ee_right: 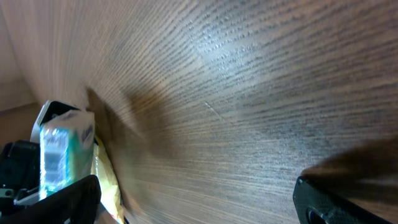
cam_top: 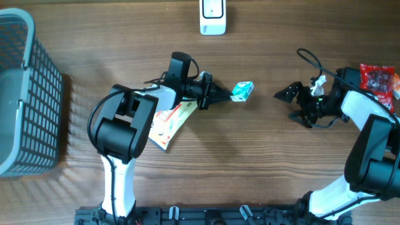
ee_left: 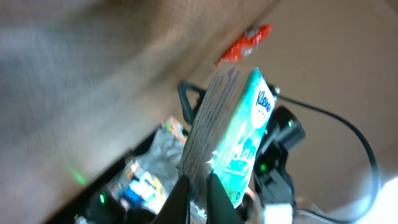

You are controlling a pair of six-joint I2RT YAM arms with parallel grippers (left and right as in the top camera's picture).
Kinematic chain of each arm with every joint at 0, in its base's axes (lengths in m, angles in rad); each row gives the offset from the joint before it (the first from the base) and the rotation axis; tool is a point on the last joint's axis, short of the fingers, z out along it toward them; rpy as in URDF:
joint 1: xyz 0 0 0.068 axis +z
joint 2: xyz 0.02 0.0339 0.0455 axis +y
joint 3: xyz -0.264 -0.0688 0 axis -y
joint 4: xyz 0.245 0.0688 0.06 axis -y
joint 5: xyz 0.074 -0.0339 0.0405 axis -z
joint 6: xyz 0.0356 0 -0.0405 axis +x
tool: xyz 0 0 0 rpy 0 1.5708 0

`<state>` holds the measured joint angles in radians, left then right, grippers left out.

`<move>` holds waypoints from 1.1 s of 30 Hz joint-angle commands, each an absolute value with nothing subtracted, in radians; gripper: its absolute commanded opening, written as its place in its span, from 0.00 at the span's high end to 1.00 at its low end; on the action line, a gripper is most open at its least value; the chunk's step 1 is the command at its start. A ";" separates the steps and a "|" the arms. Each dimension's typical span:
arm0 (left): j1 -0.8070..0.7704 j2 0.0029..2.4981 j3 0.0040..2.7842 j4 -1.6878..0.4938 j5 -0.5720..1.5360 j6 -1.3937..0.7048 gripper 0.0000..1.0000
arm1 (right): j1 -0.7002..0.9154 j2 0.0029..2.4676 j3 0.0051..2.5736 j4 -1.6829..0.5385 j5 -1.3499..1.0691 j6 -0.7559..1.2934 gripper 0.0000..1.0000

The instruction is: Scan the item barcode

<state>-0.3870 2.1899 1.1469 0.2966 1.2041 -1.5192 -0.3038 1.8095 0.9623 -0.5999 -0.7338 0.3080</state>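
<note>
Just right of centre in the overhead view, a teal-and-white tissue pack (cam_top: 242,91), pinched at its left end by the left gripper (cam_top: 220,94), jaws pressed tight on the wrapper. Up close from the left wrist, the same pack (ee_left: 231,134) rising from bottom centre toward the upper right, Kleenex lettering on its teal face, dark fingertips (ee_left: 179,200) nipping its lower edge. Farther right in the overhead view, the right gripper (cam_top: 292,106), spread wide and clasping nothing, facing the pack across bare wooden table (cam_top: 262,162). From the right wrist, the pack (ee_right: 62,155) standing at lower left of the frame. Top centre overhead, a white scanner (cam_top: 212,17), well apart from the pack. Far left, a grey mesh basket (cam_top: 37,75). Under the left arm, a white, red and yellow packet (cam_top: 167,124) flat on the wood. At the right edge, a red snack packet (cam_top: 379,80) beside the right arm.
</note>
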 commanded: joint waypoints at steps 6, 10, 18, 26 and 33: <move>-0.362 2.212 1.132 0.300 1.468 -1.699 0.96 | -0.278 1.825 0.955 -0.613 -0.953 0.159 0.00; -0.361 2.210 1.132 0.300 1.571 -1.714 0.96 | -0.278 1.825 0.955 -0.523 -0.988 0.123 0.00; -0.299 2.137 1.132 0.300 1.573 -1.762 0.96 | -0.278 1.825 0.953 -0.490 -1.399 -0.449 0.00; -0.253 2.060 1.132 0.326 1.539 -1.759 0.96 | -0.278 1.826 0.934 -0.457 -1.389 -0.225 0.00; -0.287 2.060 1.132 0.439 1.452 -1.447 0.96 | -0.268 1.826 0.934 -0.498 -1.017 0.317 0.01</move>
<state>-0.2626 2.0830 1.1366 0.4301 1.4925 -1.6539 -0.2802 1.8141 0.9421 -0.4782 -1.1400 0.1135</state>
